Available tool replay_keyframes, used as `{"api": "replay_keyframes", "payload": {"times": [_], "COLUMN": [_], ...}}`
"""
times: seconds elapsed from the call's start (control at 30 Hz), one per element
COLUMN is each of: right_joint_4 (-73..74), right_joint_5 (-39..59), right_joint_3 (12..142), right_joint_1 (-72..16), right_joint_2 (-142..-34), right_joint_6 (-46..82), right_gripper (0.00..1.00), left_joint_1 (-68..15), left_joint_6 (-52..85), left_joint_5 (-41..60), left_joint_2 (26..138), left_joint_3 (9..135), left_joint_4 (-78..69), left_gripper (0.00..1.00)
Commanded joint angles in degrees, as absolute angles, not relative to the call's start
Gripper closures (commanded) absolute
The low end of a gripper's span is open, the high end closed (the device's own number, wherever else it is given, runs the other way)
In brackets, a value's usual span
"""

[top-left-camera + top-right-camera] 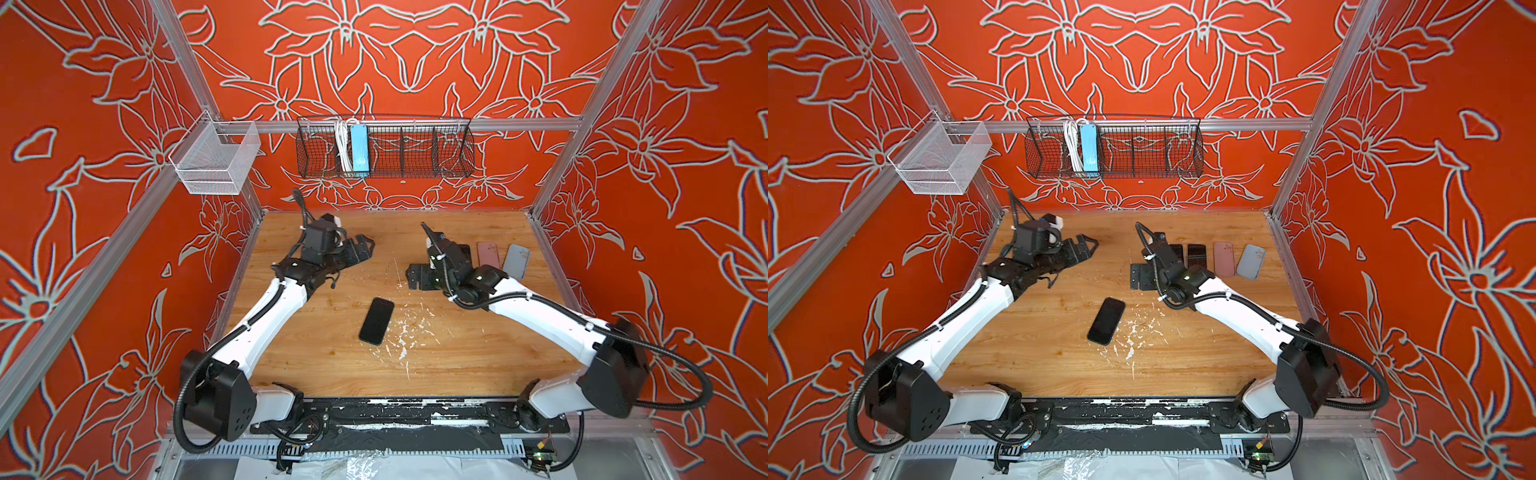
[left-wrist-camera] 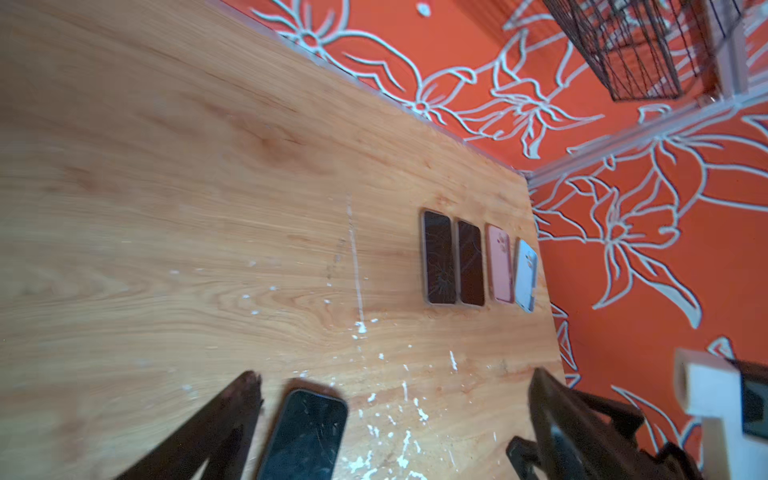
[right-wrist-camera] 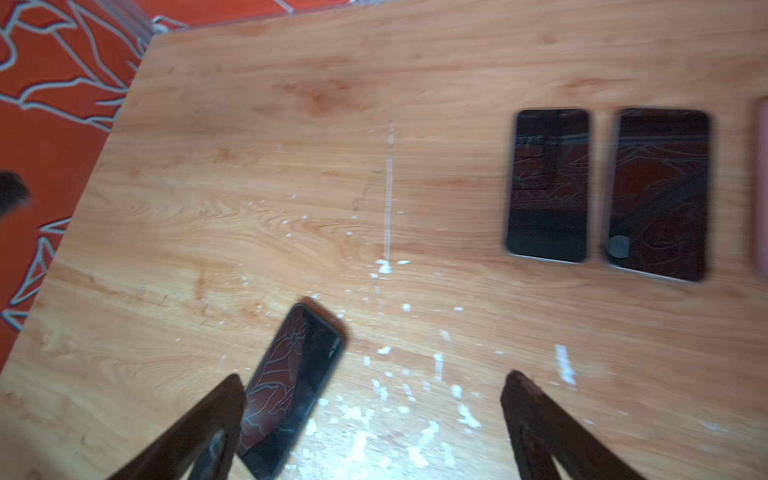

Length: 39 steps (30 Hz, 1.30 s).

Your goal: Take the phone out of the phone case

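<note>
Lying screen-up at the middle of the wooden table [image 1: 457, 365], the phone [image 1: 376, 321] sits between two raised arms, touched by neither. Its glass reflects the wall pattern in the right wrist view, so it is likely a stiff, slick, fragile slab: light enough for one gripper, but unforgiving of a hard pinch across the face. A dark rim hugging the glass may be the phone case [image 2: 343, 409], though blur in the wrist views leaves that unsure. If it is, it is probably a springy shell that peels back from a corner. The safer hold looks to be across the long edges, one gripper pinning the body while the other works a corner of the rim loose.

The left gripper [image 1: 363, 248] hangs above the far left of the table, jaws spread wide and empty. Its wrist view shows the phone below, just inside one finger, with no contact. The right gripper [image 1: 415, 276] hovers right of centre, equally wide and empty, and the phone lies just beside one finger in its wrist view. Well apart at the far right, two dark handsets [image 2: 439, 257], a pink case [image 1: 1224, 258] and a blue case [image 1: 1251, 261] lie in a row.
</note>
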<state>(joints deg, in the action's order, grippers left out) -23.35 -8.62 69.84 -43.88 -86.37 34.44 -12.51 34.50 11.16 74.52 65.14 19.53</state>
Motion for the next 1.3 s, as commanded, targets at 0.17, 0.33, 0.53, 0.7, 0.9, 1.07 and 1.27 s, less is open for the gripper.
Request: {"api": "replay_keyframes", "payload": {"times": [0.17,0.33,0.53,0.7,0.9,1.07,1.27], "right_joint_4": [-39.65,-54.85,-53.71,-52.91,-52.56,-52.21,-51.25], "right_joint_5": [-21.24,-19.52,-13.48,-9.47,-8.58,-7.12,-6.08], "right_joint_3": [85.99,100.36,102.65,103.01,103.23,103.05,103.08], "right_joint_1": [-53.82,-56.98,-58.18,-58.3,-58.97,-59.4,-60.03], "right_joint_2": [-103.55,-115.12,-120.79,-123.41,-125.36,-126.6,-127.75], "right_joint_6": [51.06,59.86,64.33,66.73,68.35,69.41,70.55], "right_gripper": [0.02,0.02,0.02,0.02,0.04,0.05,0.06], "left_joint_1": [1.9,9.01,13.36,15.03,17.27,17.34,17.38], "left_joint_6": [30.5,31.6,34.44,35.97,37.69,37.36,37.42], "left_joint_5": [18.46,22.74,26.04,28.57,31.3,30.98,30.89], "left_joint_2": [72.6,71.74,69.36,69.48,69.28,68.82,69.03], "left_joint_3": [68.92,68.38,64.08,63.16,62.05,61.87,61.79], "left_joint_4": [29.05,28.89,25.24,23.81,21.93,21.86,21.89], "left_gripper": [0.03,0.03,0.03,0.03,0.03,0.03,0.03]}}
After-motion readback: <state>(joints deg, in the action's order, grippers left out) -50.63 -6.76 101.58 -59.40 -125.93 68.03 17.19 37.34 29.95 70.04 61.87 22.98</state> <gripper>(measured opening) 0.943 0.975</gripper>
